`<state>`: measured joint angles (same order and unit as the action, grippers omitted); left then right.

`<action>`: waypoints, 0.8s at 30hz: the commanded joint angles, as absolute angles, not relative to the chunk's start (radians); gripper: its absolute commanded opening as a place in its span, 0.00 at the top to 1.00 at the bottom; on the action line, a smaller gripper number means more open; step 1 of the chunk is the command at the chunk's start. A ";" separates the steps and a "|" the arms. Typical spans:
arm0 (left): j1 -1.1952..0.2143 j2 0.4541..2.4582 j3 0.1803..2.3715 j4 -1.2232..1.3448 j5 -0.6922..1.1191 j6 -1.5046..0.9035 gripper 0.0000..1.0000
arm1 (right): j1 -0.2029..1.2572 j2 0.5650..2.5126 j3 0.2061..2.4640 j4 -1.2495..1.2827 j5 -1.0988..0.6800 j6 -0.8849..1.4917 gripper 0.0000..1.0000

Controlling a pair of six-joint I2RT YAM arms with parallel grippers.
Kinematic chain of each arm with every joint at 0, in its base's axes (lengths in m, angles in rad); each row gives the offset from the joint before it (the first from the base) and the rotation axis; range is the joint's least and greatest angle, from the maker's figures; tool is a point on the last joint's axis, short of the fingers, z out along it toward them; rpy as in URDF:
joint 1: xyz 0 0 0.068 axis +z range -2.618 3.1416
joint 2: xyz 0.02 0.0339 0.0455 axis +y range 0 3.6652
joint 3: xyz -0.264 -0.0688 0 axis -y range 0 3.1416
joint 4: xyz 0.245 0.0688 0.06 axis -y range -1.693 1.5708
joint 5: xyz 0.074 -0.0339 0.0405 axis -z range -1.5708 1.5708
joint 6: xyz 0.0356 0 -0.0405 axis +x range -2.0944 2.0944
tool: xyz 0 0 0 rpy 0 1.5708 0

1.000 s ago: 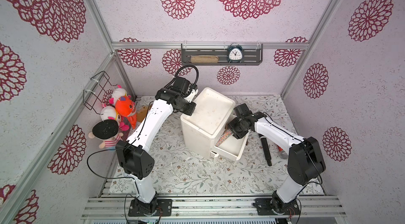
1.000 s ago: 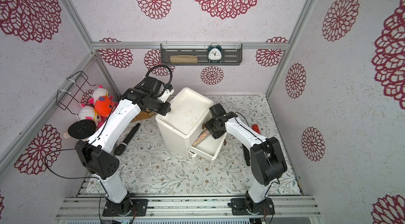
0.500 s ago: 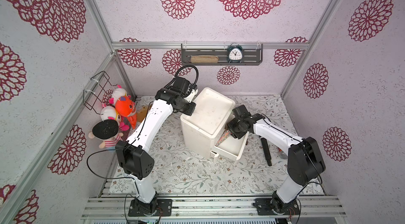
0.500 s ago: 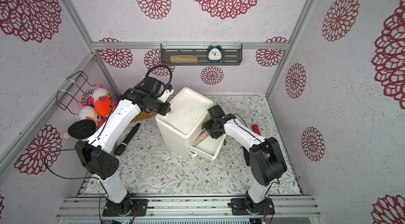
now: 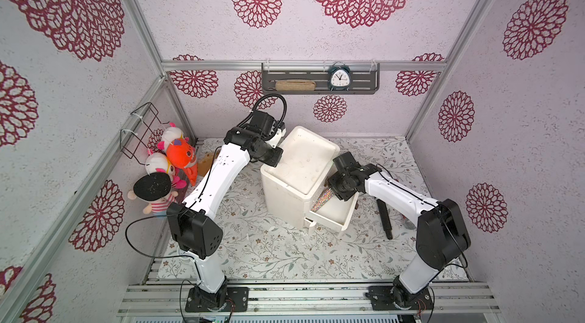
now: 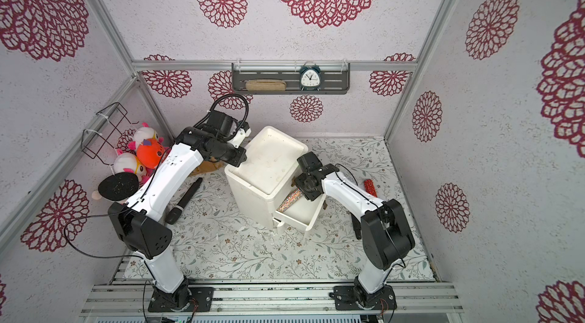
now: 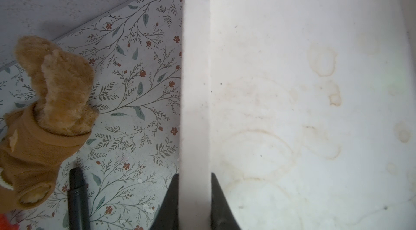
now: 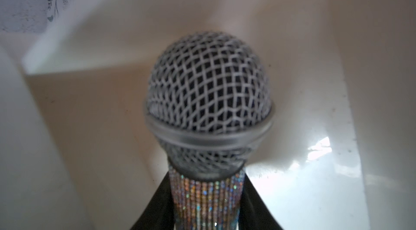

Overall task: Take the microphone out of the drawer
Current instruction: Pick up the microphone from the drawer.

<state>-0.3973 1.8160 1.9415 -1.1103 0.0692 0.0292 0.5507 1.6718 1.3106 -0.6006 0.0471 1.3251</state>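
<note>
The microphone has a silver mesh head (image 8: 209, 96) and a glittery handle (image 5: 321, 202) (image 6: 289, 201). It lies slanted in the open white drawer (image 5: 348, 220) (image 6: 316, 217) at the foot of the white cabinet (image 5: 300, 160) (image 6: 269, 160). My right gripper (image 8: 206, 172) (image 5: 332, 190) (image 6: 302, 191) reaches into the drawer and is shut on the handle just below the head. The head points toward the drawer's inner wall (image 8: 90, 116). My left gripper (image 7: 195, 177) (image 5: 273, 160) (image 6: 237, 160) is shut on the cabinet's top rim (image 7: 195, 82).
Black microphones lie on the floral mat left (image 6: 185, 201) and right (image 5: 384, 220) of the cabinet, and a red glitter one (image 6: 368, 187) at the right. Plush toys (image 5: 171, 160) and a wire basket (image 5: 142, 128) crowd the left wall. A brown plush (image 7: 45, 116) lies left of the cabinet.
My right gripper has closed on the microphone's handle inside the drawer. The left arm has not moved.
</note>
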 commanded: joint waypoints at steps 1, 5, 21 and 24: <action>-0.393 1.813 1.937 -1.144 0.061 0.046 1.00 | 0.577 1.621 1.376 -0.665 0.138 1.267 1.00; -0.393 1.814 1.939 -1.146 0.060 0.046 1.00 | 0.596 1.616 1.430 -0.725 0.218 1.234 1.00; -0.393 1.825 1.957 -1.153 0.066 0.047 1.00 | 0.617 1.571 1.583 -0.815 0.452 1.043 1.00; -0.394 1.826 1.956 -1.151 0.070 0.044 1.00 | 0.612 1.560 1.614 -0.804 0.462 0.973 1.00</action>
<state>-0.3973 1.8172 1.9442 -1.1122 0.0700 0.0296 0.6083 1.6264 1.5623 -0.8001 0.3923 1.0706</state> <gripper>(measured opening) 0.184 0.399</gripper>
